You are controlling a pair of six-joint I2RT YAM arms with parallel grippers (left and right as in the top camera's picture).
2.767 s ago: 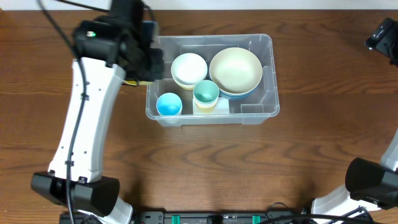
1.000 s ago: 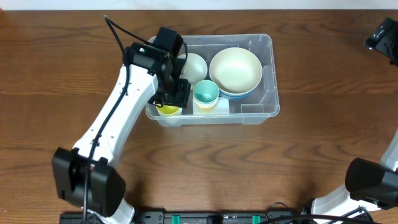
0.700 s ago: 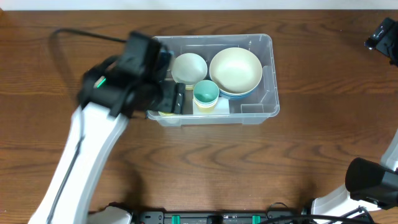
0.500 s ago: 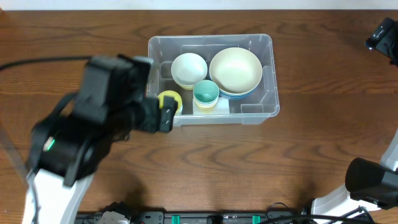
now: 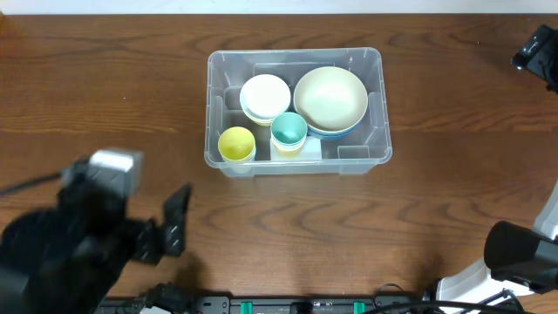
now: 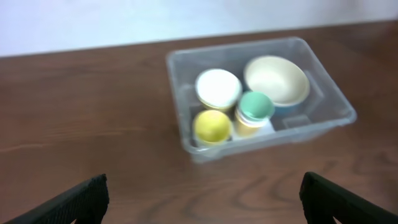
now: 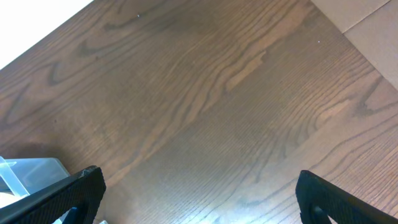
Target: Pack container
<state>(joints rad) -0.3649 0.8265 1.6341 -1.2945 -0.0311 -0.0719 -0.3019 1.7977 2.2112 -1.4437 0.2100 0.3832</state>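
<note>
The container [image 5: 296, 52] is a clear plastic bin at the table's middle. Inside it sit a large cream bowl [image 5: 330, 98], a white bowl [image 5: 265, 96], a teal cup [image 5: 289, 130] and a yellow cup [image 5: 236, 143] in the front left corner. The left wrist view shows the container [image 6: 236, 47] from a distance, with the yellow cup [image 6: 212, 126] in it. My left gripper [image 6: 202, 199] is open and empty. It appears blurred at the front left [image 5: 161, 234], well clear of the bin. My right gripper [image 7: 199, 193] is open over bare wood, far right of the container's corner [image 7: 31, 171].
Dark wooden table all around. The right arm's dark head [image 5: 536, 54] hangs at the far right edge, and its base [image 5: 523, 253] stands at the front right corner.
The left gripper opened, left the yellow cup where the blue cup stood, and drew back fast to the front left. The right arm has not moved.
</note>
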